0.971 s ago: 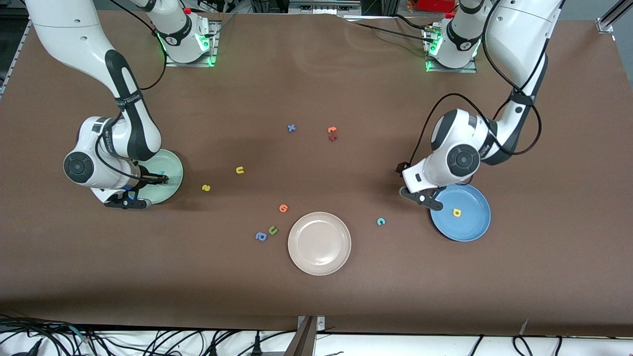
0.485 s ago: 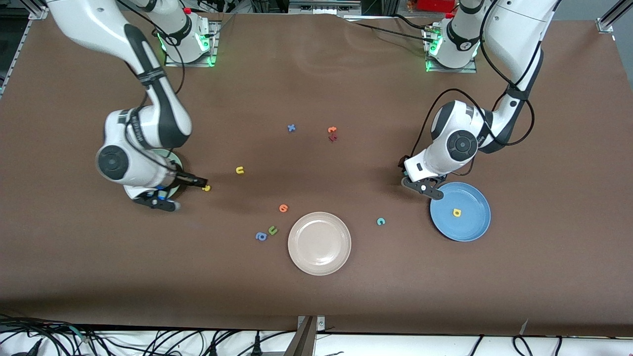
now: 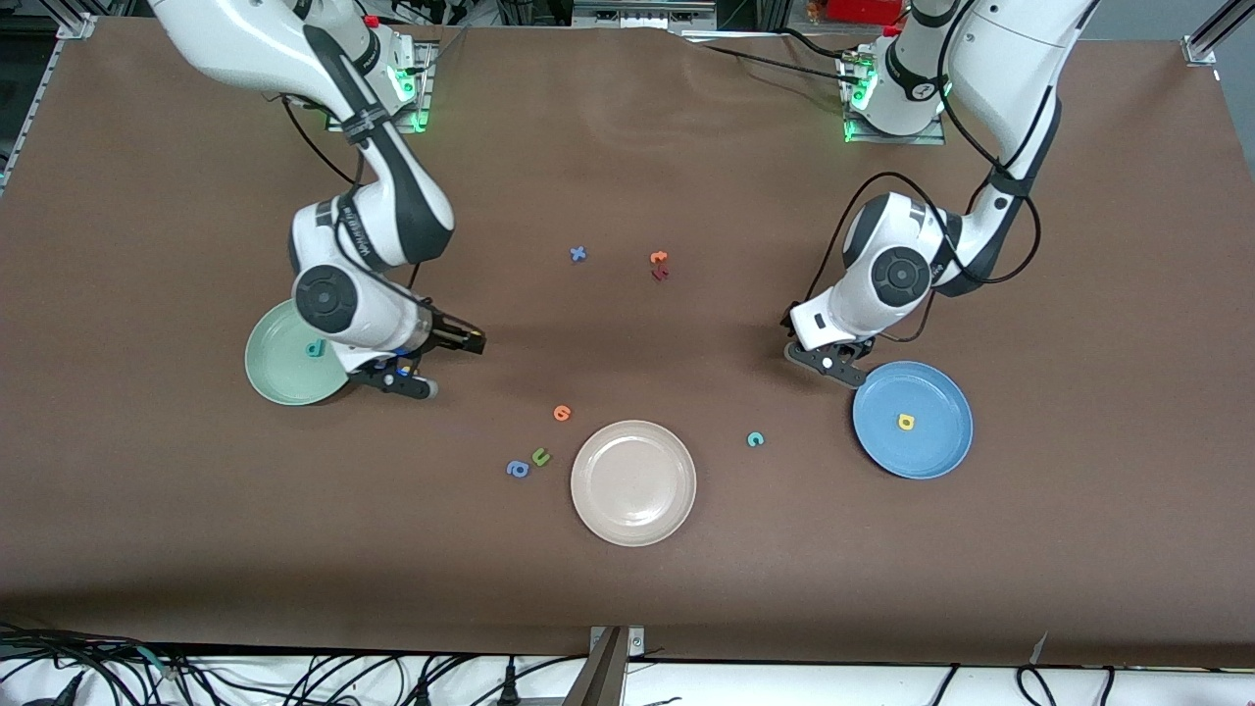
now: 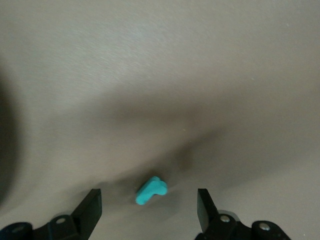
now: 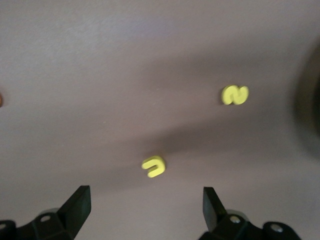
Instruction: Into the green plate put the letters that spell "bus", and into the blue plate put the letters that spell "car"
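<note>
The right gripper (image 5: 145, 196) is hanging low over the bare brown table (image 3: 627, 608), just beside the green plate (image 3: 270, 378), in the middle band of the front view. Its 2 fingers are standing wide open, gripping nothing. The yellow "u" (image 5: 153, 166) is lying flat on the table between them, touching neither. The yellow "s" (image 5: 235, 94) is lying near the "u", outside the fingers. Both are hidden under the arm in the front view. The teal "b" (image 3: 315, 348) is sitting inside the green plate.

The left gripper (image 4: 148, 194) is hovering over the table just beside the blue plate's (image 3: 941, 451) upper rim. Its fingers are also standing apart, with the thin teal "r" (image 4: 151, 190) lying on the table in the gap and clear space showing on both sides of it. The yellow "a" (image 3: 906, 422) is resting near the middle of the blue plate. The teal "c" (image 3: 755, 439) is lying on the table between the blue plate and the cream plate (image 3: 633, 515), which is sitting in the lower centre of the frame.

An orange letter (image 3: 562, 413), the green "u" (image 3: 540, 456) and the blue "a" (image 3: 517, 469) are lying close together beside the cream plate, toward the right arm's end. The blue "x" (image 3: 578, 254) is lying in the upper middle.
</note>
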Action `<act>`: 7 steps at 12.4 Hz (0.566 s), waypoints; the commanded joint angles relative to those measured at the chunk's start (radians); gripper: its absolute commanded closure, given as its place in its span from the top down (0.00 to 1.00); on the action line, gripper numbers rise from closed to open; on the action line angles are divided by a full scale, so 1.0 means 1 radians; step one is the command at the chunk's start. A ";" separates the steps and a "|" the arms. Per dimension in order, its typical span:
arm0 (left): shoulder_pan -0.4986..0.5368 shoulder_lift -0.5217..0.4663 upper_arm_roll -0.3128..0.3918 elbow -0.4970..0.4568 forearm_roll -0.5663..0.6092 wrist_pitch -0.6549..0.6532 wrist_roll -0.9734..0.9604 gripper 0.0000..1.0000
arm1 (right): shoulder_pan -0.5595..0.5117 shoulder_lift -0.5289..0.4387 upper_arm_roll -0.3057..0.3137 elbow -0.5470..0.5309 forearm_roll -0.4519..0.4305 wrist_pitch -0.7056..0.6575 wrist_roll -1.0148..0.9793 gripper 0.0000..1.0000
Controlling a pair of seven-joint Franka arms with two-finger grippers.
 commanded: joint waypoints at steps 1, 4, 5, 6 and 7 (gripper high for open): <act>-0.011 -0.003 0.003 -0.019 0.028 0.023 -0.021 0.69 | 0.040 0.019 -0.003 -0.004 0.005 0.033 0.060 0.99; -0.010 0.012 0.004 -0.013 0.028 0.023 -0.015 0.49 | 0.060 0.033 -0.003 -0.036 0.002 0.073 0.063 0.99; -0.007 0.012 0.006 -0.011 0.028 0.023 -0.010 0.49 | 0.068 0.033 -0.003 -0.048 0.002 0.090 0.063 0.99; -0.002 0.014 0.006 -0.011 0.030 0.023 -0.008 0.45 | 0.071 0.033 -0.003 -0.051 -0.001 0.091 0.063 0.99; -0.001 0.014 0.006 -0.008 0.040 0.023 -0.008 0.40 | 0.076 0.034 -0.003 -0.054 -0.005 0.093 0.063 0.99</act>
